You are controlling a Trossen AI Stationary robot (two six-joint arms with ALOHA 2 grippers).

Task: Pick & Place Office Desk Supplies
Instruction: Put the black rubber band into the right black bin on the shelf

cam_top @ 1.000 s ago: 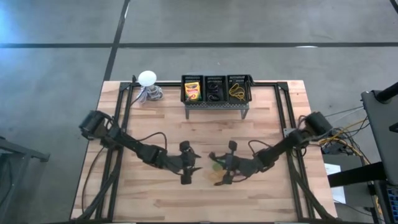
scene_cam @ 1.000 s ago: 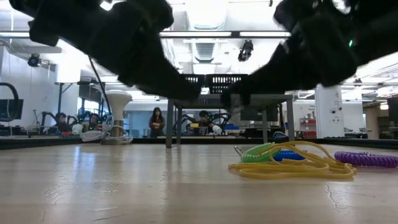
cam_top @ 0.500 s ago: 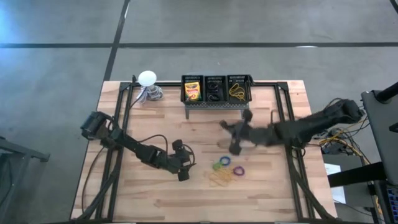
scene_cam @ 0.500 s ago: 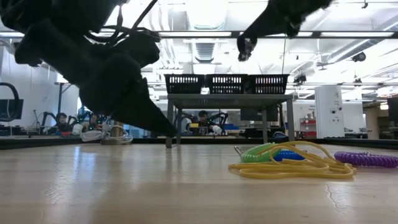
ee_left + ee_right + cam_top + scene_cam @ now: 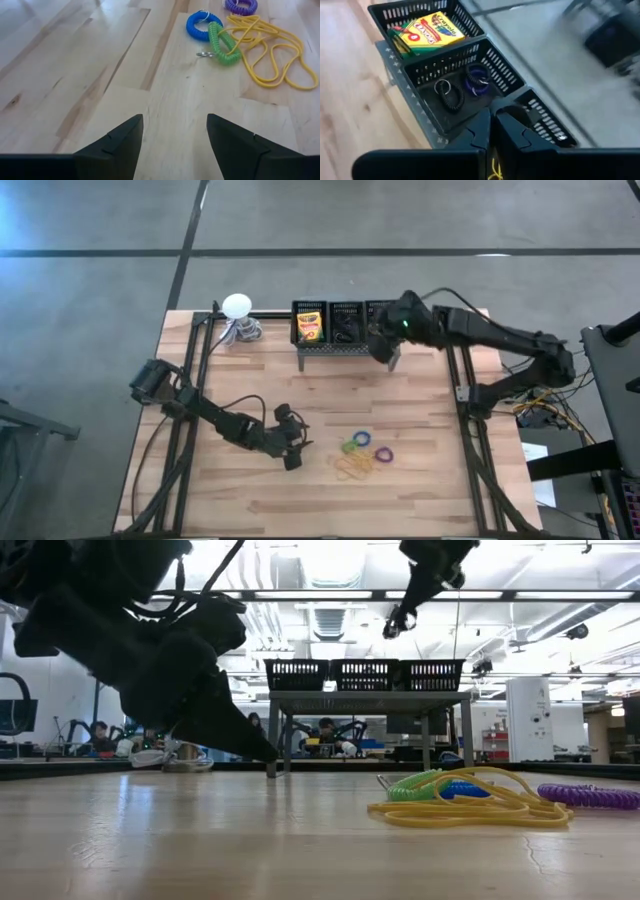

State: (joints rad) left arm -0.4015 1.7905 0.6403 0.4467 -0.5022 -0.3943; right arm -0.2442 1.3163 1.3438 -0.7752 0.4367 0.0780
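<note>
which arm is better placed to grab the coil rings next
Left. The left gripper sits low on the table, jaws open, facing the green coil ring and yellow rubber bands. The right gripper is away over the black tray.

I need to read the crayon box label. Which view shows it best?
The right wrist view: the crayon box lies close, label up, in its basket. The high view shows it tiny; the other two views miss it.

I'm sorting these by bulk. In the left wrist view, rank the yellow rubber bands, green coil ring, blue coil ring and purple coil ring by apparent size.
1. Yellow rubber bands, largest spread.
2. Green coil ring.
3. Blue coil ring, close to the green.
4. Purple coil ring, cut off by the frame and farthest away, so unsure.
</note>
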